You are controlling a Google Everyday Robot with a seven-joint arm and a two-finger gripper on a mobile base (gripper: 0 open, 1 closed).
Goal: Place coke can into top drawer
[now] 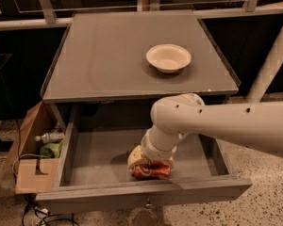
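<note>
Red coke can [153, 171] lay on its side on the floor of the open top drawer [94, 149], your gripper [148, 164] low over it for a no-drop placement; clamped or released, I couldn't tell.

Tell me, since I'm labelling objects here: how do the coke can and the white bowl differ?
The coke can is red; the white bowl is pale cream. The can appears to lie on its side in the open top drawer, under the gripper; the bowl sits upright on the cabinet top. The can looks smaller than the bowl. Both are small containers.
</note>
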